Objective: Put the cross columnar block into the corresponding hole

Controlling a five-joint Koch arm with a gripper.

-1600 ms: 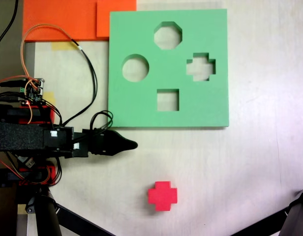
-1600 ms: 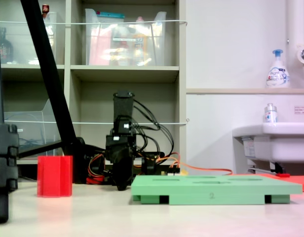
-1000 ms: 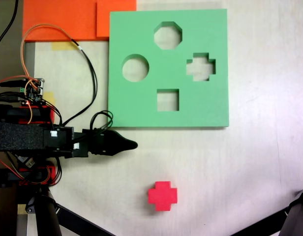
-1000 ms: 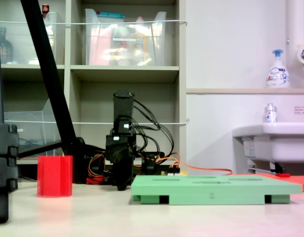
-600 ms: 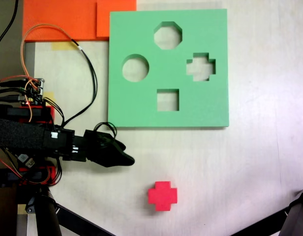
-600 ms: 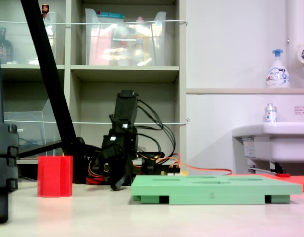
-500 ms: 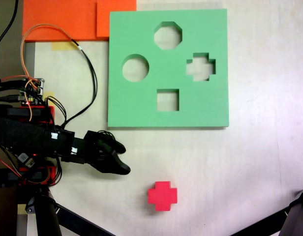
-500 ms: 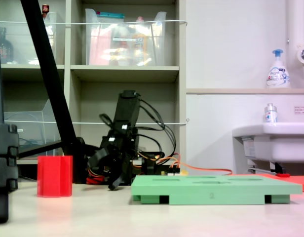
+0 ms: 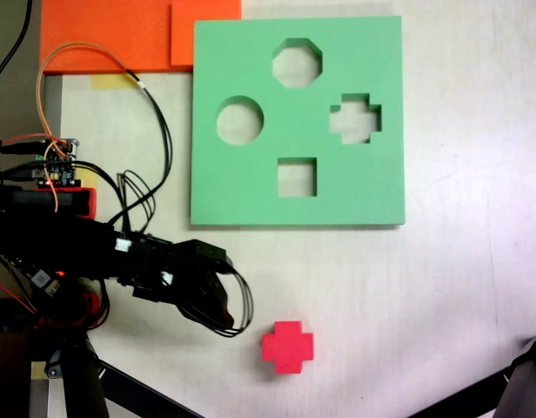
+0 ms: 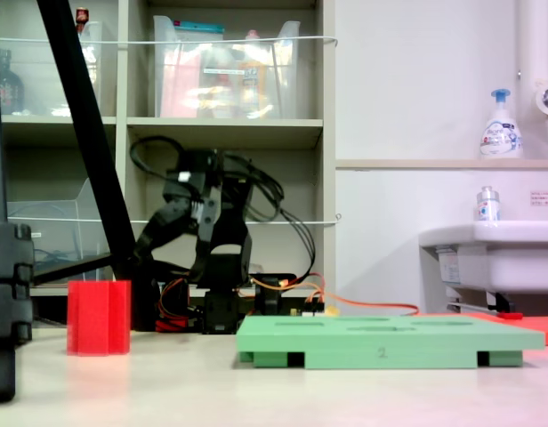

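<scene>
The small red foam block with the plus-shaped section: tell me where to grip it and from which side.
Grip the small red foam cross block across two opposite arms, coming from above. It stands upright on the table, plus face up in the first exterior view, with bare table all round it, so a top approach looks clear. The gripper hangs at the first exterior view's left of it, apart from it.

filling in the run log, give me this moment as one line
phase: approach | tool: near the cross columnar block, not touching, jaw state unclear | block: on table | cross hole: empty
</scene>
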